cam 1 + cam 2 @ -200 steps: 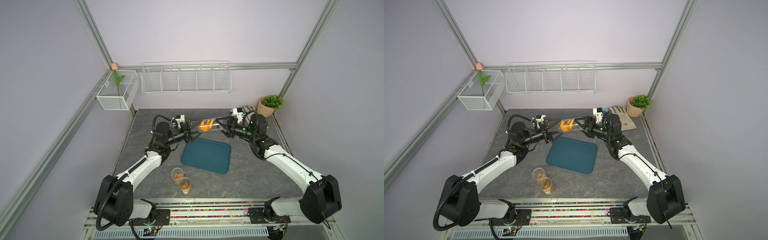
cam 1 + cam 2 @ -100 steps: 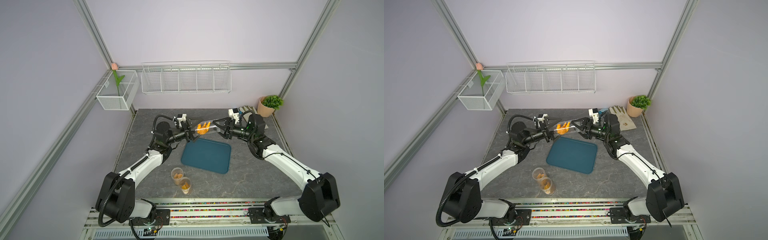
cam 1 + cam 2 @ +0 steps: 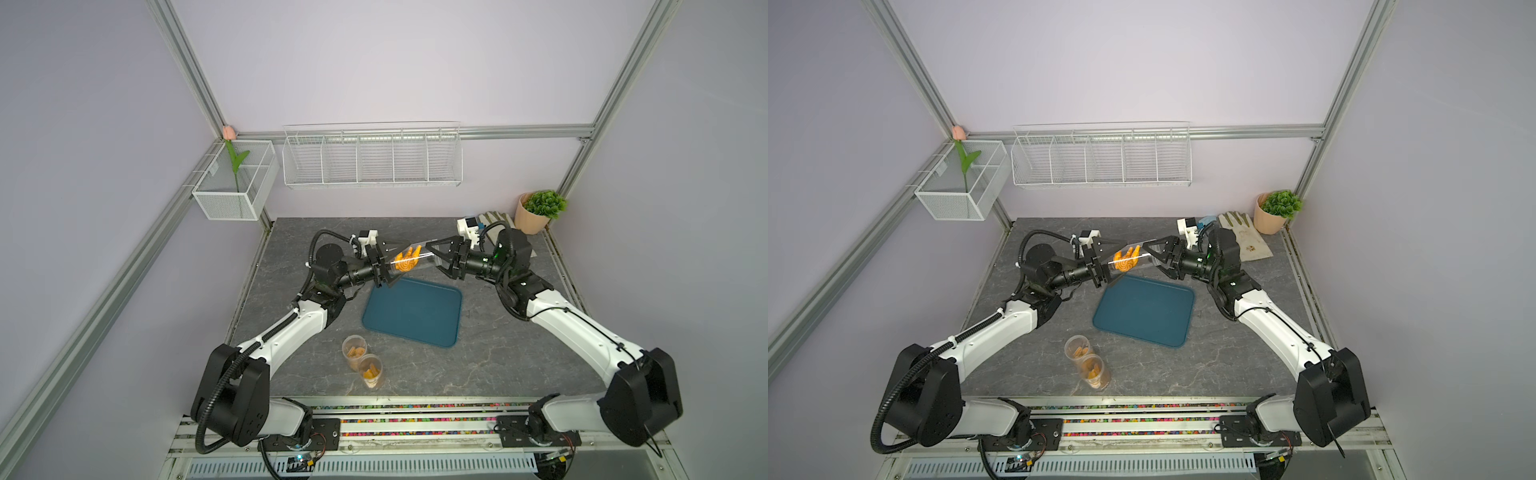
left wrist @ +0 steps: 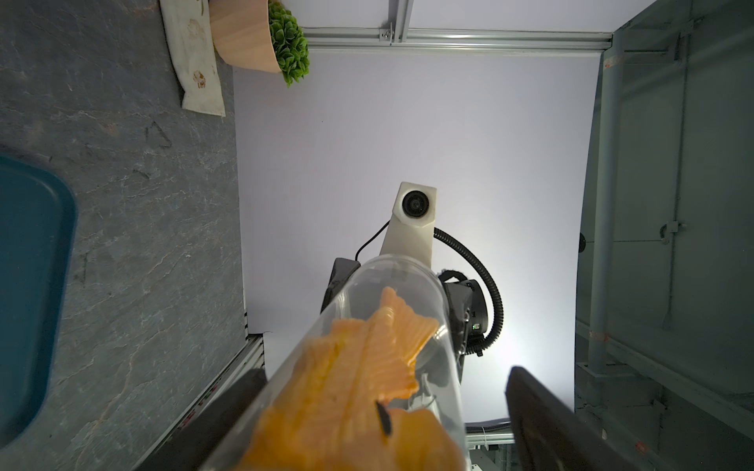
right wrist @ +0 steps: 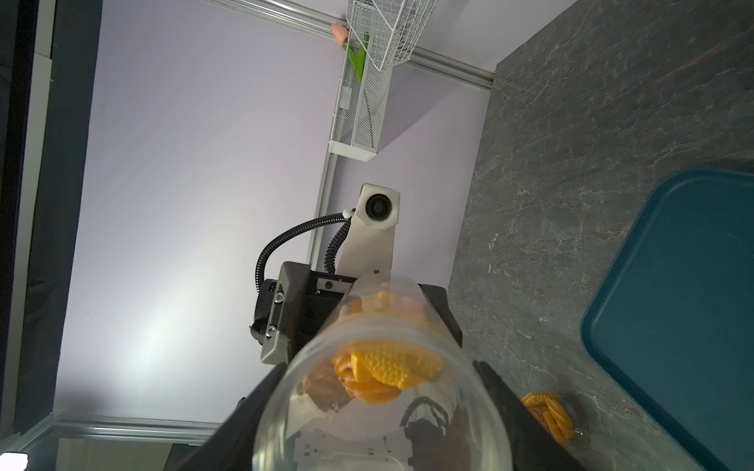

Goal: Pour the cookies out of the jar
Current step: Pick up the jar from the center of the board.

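Top views both show a clear plastic cylinder jar (image 3: 424, 257) held nearly level above the far rim of a rounded dark-teal plastic tray (image 3: 415, 320), with ridged orange toy cookies (image 3: 406, 262) heaped inside it. The right hand (image 5: 379, 369) is clamped on the jar's sides; the left hand (image 4: 381, 383) stands apart around the other end, one finger (image 4: 538, 412) clear of the wall. A grey veined stone counter (image 3: 498, 357) rings the tray; two clear cups (image 3: 370, 370) stand near its front corner.
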Tool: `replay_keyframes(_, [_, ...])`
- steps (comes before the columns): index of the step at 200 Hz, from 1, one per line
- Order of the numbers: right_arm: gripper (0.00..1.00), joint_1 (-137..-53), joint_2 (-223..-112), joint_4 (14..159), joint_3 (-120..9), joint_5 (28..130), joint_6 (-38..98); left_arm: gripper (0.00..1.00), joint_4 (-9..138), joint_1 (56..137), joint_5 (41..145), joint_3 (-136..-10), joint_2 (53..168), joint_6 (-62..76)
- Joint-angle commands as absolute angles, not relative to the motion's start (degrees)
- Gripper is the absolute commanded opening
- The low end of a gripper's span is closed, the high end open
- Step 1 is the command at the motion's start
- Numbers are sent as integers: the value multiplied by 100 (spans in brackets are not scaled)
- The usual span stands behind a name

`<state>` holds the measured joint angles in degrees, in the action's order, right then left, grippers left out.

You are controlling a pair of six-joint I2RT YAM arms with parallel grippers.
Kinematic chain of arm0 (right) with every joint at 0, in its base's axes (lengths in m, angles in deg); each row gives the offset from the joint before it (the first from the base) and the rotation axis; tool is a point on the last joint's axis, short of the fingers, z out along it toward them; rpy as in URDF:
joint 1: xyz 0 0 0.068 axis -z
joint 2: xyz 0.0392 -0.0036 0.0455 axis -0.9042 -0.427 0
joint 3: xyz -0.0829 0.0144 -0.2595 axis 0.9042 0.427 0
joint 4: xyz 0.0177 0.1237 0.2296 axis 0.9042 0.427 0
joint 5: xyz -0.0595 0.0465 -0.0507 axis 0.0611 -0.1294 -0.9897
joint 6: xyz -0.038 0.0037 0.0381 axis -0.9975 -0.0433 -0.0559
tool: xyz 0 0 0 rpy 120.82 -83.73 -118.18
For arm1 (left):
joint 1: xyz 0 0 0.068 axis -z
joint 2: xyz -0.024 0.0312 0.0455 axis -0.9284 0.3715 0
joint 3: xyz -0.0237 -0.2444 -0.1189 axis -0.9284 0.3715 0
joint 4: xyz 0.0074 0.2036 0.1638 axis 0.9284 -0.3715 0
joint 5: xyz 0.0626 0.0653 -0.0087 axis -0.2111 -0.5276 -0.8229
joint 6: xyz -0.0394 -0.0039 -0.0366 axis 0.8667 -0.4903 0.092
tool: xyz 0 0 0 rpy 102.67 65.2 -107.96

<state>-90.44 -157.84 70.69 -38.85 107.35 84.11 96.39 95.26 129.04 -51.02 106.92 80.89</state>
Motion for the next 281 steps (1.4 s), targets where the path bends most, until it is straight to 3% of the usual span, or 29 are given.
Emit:
replay_keyframes(1, [69,-9078,-15615,7191,-3923,10682,8360,90,9685,9597,13092,-5332,10514,8024])
replay_keyframes(74, [69,-9082,-15573,7303,-3835,10719,8313,85,9698,9624,12970,-5273,10461,8013])
replay_keyframes(107, [69,-9081,-15566,7314,-3817,10725,8307,70,9678,9623,12958,-5235,10472,8022])
replay_keyframes(165, [70,-9083,-15547,7349,-3817,10743,8285,70,9624,9632,12925,-5225,10399,8026])
replay_keyframes(187, [75,-9079,-15540,7385,-3832,10743,8268,70,9617,9632,12925,-5193,10364,8005])
replay_keyframes(213, [90,-9082,-15472,7690,-3901,10729,8105,70,9622,9632,12908,-5145,10342,8007])
replay_keyframes(243, [98,-9057,-15356,8071,-3958,10699,7866,70,9656,9632,12881,-5108,10355,8017])
replay_keyframes(260, [100,-9047,-15304,8170,-3974,10721,7807,70,9676,9635,12885,-5104,10364,8026])
replay_keyframes(281, [93,-9016,-15291,8422,-4114,10787,7630,70,9685,9642,12900,-5086,10362,8023])
